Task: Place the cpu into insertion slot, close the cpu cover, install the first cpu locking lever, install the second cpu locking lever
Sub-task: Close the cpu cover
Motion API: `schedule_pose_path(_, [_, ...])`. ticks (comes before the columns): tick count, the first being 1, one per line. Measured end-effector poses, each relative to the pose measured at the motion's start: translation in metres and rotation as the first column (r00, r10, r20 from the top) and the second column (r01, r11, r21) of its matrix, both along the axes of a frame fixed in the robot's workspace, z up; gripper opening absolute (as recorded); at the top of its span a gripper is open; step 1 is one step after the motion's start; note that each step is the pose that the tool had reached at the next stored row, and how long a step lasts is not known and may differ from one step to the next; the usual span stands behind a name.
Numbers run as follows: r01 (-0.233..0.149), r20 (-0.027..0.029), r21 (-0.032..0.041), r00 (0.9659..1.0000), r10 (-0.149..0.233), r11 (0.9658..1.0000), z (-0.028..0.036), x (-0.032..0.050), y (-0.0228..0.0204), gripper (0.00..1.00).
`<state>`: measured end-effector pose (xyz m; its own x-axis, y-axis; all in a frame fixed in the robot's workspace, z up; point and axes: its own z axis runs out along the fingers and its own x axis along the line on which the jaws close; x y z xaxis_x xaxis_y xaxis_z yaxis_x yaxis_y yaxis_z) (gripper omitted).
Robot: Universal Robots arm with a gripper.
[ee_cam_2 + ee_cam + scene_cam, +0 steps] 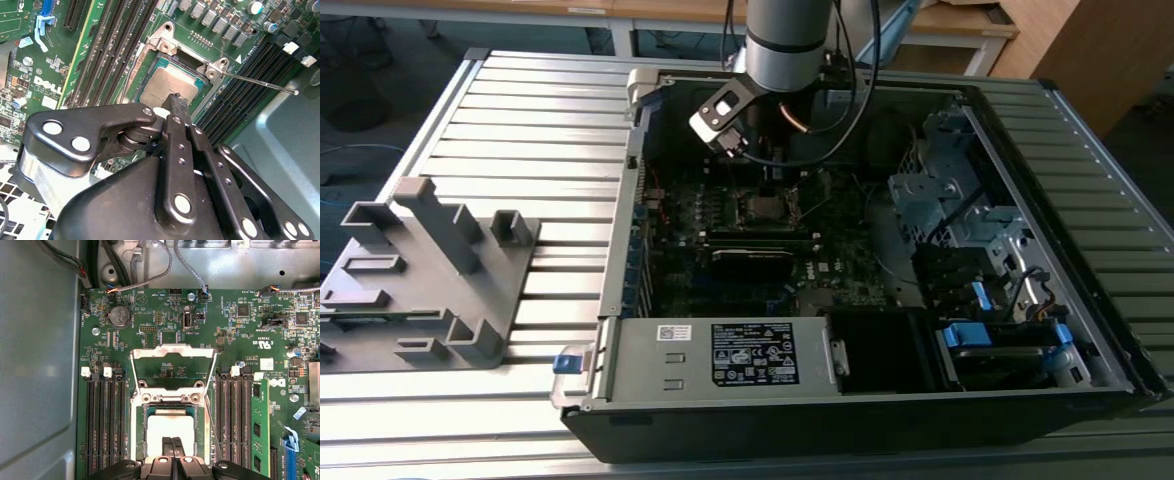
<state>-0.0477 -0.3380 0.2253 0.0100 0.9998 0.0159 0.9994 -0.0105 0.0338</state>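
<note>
Zero space between the fingers of the gripper (173,441): pinched shut, holding nothing, tips down on the face of the cpu (160,426) or just above it, hard to tell which. Find the cpu lying flat inside the insertion slot (141,432), grey side up. Look just past it for the cpu cover (172,350), swung wide open and tipped back, with green board seen through its big window. Spot one thin silver locking lever (260,82) sticking out beside the slot in the second wrist view. Step in hand, by the look of it: seating the cpu. To do that well, probably: push softly and straight down, keep the cpu level, never slide it sideways. Lots of white writing on the motherboard (150,315), plus a white label (753,354) on the grey box (640,360) in the exterior view; not read out.
</note>
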Motion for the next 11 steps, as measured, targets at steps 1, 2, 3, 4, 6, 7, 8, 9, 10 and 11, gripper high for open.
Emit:
schedule_pose_path(1, [0.0, 0.0, 0.0, 1.0, 0.0, 1.0, 0.0, 0.0, 0.0, 0.11])
schedule_pose_path(2, [0.0, 0.0, 0.0, 1.0, 0.0, 1.0, 0.0, 0.0, 0.0, 0.11])
schedule_pose_path(3, [0.0, -0.0002, -0.0003, 1.0, 0.0, 1.0, 0.0, 0.0, 0.0, 0.11])
schedule_pose_path(4, [0.0, -0.0002, -0.0003, 1.0, 0.0, 1.0, -0.0002, 0.0, 0.0, 0.11])
schedule_pose_path(6, [0.0, -0.0001, -0.0001, 1.0, 0.0, 1.0, -0.0009, 0.0, 0.0, 0.11])
schedule_pose_path(7, [0.0, -0.0002, -0.0003, 1.0, 0.0, 1.0, -0.001, 0.0, 0.0, 0.11])
schedule_pose_path(8, [0.0, -0.0002, -0.0003, 1.0, 0.0, 1.0, -0.0011, 0.0, 0.0, 0.11])
schedule_pose_path(9, [0.0, -0.0002, -0.0002, 1.0, 0.0, 1.0, -0.0011, 0.0001, 0.0, 0.11])
schedule_pose_path(10, [0.0, -0.0001, -0.0001, 1.0, 0.0, 1.0, -0.0012, 0.0001, 0.0, 0.11])
schedule_pose_path(11, [0.0, -0.0001, -0.0001, 1.0, 0.0, 1.0, -0.0012, 0.0001, 0.0, 0.11])
